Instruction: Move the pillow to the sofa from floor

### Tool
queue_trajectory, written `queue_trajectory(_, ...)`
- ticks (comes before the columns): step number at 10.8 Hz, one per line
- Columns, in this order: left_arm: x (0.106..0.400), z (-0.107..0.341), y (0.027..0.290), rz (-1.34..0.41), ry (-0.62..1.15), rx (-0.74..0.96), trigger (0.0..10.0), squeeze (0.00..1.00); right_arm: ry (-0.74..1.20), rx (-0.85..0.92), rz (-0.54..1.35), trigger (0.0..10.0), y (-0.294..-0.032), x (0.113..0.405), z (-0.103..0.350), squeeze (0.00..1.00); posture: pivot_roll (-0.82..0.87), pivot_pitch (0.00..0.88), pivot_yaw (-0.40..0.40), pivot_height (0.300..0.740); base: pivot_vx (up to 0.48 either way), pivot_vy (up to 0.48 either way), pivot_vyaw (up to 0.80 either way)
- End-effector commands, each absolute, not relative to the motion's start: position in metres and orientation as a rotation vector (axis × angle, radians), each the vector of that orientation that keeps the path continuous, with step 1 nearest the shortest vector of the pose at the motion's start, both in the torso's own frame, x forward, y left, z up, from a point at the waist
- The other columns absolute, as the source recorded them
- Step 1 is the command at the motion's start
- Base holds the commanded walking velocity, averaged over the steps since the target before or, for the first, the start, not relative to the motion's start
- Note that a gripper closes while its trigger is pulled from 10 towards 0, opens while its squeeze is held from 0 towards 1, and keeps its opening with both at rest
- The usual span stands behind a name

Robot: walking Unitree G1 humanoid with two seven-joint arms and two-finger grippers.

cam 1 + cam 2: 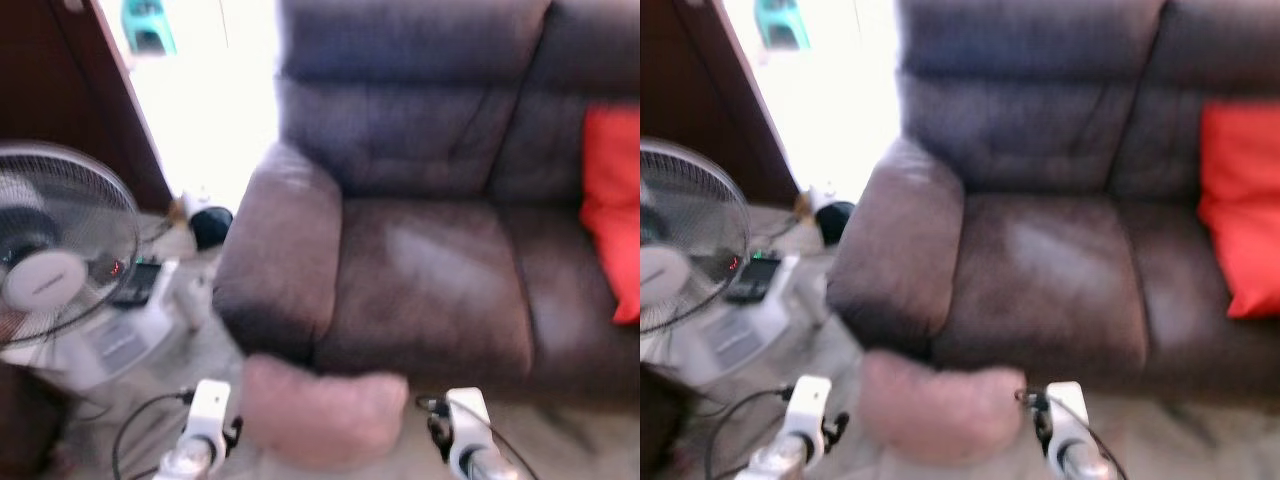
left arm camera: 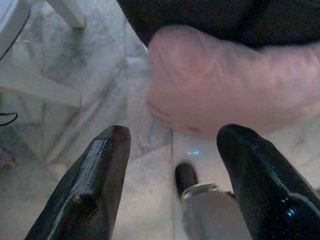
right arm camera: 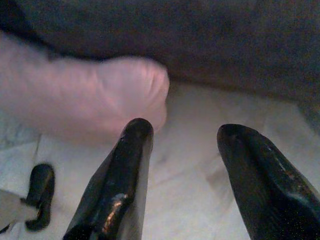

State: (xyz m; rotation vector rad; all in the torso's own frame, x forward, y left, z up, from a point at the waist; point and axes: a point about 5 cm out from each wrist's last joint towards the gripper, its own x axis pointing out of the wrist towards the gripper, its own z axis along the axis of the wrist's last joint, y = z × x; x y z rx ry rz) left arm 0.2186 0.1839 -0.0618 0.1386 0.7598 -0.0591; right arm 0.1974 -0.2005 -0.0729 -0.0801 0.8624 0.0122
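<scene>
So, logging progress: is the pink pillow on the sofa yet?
No. The pink pillow sits below the sofa seat's front edge, between the left gripper and right gripper.

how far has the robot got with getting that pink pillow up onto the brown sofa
Done: both arms flank the soft pink pillow, left gripper and right gripper open at its two ends. In hand: it lies, not yet held, between the arms in front of the brown fabric sofa, still on the pale marble floor. Left: raising it and setting it on the seat cushion.
</scene>
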Motion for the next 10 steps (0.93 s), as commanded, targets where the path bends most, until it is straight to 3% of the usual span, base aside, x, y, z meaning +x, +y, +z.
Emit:
queue_trajectory(1,0.2115,-0.0651,0.1939,-0.04,0.791,0.152,10.0,0.0,0.872,-0.066,0.029,10.0,-0.1919,0.1953,-0.0755,0.0,0.1,0.076,-0.036,0.74,0.292,0.0,0.0)
queue_trajectory(10,0.211,-0.0646,0.198,-0.009,0.784,0.144,10.0,0.0,0.858,-0.053,0.024,10.0,-0.1907,0.1959,-0.075,0.0,0.1,0.083,-0.037,0.74,0.0,0.0,0.0)
